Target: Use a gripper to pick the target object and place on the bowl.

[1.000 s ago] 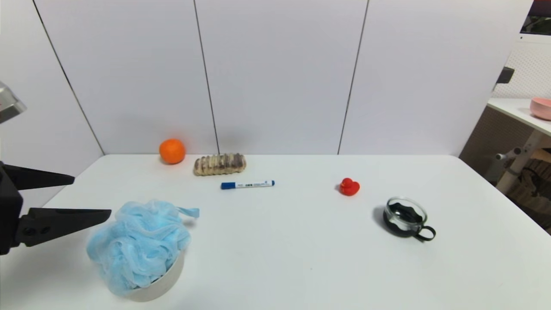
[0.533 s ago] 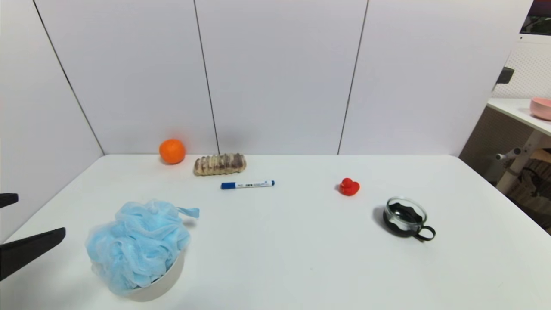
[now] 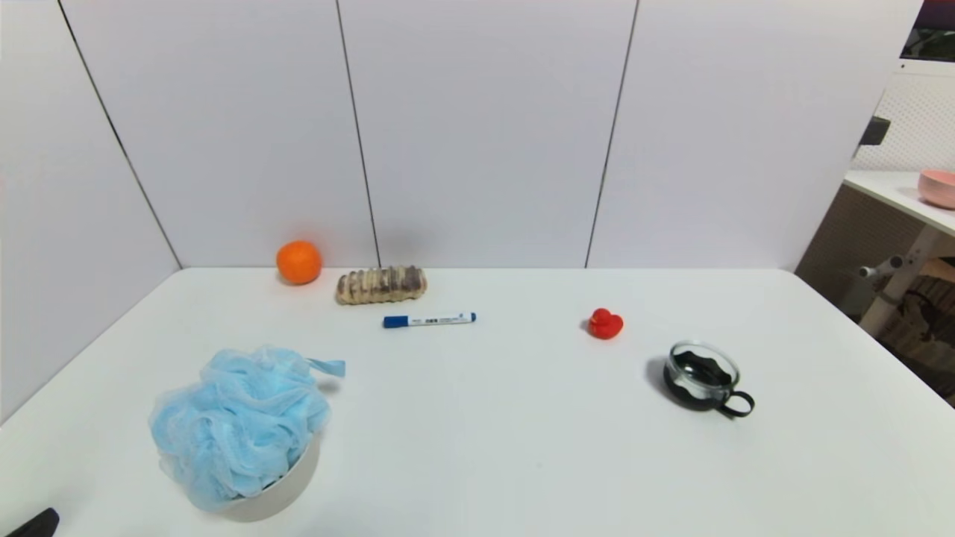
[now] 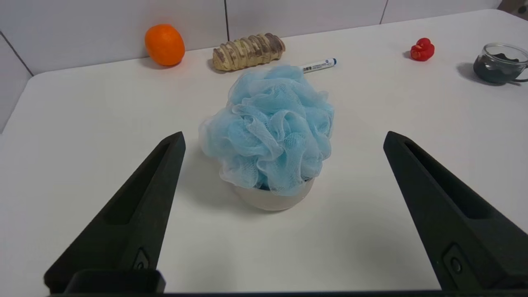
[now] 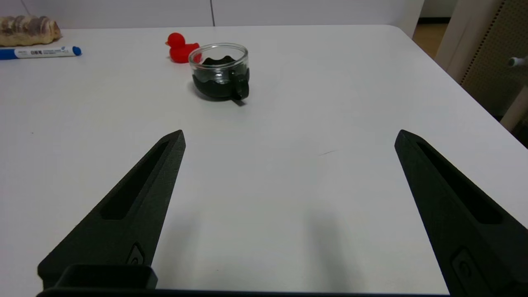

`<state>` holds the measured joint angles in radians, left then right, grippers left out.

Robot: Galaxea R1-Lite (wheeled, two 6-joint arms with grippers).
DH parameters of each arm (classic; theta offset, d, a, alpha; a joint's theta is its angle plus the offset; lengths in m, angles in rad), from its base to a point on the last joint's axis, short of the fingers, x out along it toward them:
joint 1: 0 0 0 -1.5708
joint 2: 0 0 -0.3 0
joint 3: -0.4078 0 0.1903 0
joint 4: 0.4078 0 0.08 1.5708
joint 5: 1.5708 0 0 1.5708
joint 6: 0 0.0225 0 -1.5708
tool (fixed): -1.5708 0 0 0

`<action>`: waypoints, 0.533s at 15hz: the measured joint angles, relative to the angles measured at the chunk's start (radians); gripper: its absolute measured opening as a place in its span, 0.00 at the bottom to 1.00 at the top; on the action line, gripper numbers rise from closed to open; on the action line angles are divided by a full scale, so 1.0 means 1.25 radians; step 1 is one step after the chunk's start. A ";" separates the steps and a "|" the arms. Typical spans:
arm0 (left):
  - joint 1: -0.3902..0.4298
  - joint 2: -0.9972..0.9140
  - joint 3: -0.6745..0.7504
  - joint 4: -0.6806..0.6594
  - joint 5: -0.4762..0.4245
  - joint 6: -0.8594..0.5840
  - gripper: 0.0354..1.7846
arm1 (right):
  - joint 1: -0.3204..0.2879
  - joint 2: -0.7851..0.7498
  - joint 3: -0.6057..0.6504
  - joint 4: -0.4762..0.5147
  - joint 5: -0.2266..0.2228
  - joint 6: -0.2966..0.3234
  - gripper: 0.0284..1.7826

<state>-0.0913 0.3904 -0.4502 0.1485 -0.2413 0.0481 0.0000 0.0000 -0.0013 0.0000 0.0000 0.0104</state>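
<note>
Now, blue pouf [image 3: 237,425] seated in bowl [image 3: 277,498] on table [image 3: 522,432], left tool [image 4: 282,138] released, apart, right tool [image 5: 288,136] released, idle.

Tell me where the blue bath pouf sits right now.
In the head view, the pouf sits atop the beige bowl at the table's near left, released.

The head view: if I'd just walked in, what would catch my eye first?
Probably the fluffy blue bath pouf heaped in the beige bowl at the table's near left. Behind it, a bright orange sits by the back wall, and a small red duck stands right of centre.
</note>
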 joint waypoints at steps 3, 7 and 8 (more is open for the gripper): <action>0.010 -0.059 0.048 -0.017 -0.001 -0.005 0.95 | 0.000 0.000 0.000 0.000 0.000 0.000 0.98; 0.025 -0.084 0.075 -0.079 -0.004 -0.007 0.95 | 0.000 0.000 0.000 0.000 0.000 0.000 0.98; 0.043 -0.085 0.075 -0.081 -0.006 -0.006 0.95 | 0.000 0.000 0.000 0.000 0.000 0.000 0.98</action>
<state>-0.0374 0.2847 -0.3560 0.0470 -0.2487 0.0404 0.0000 0.0000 -0.0013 0.0000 0.0000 0.0109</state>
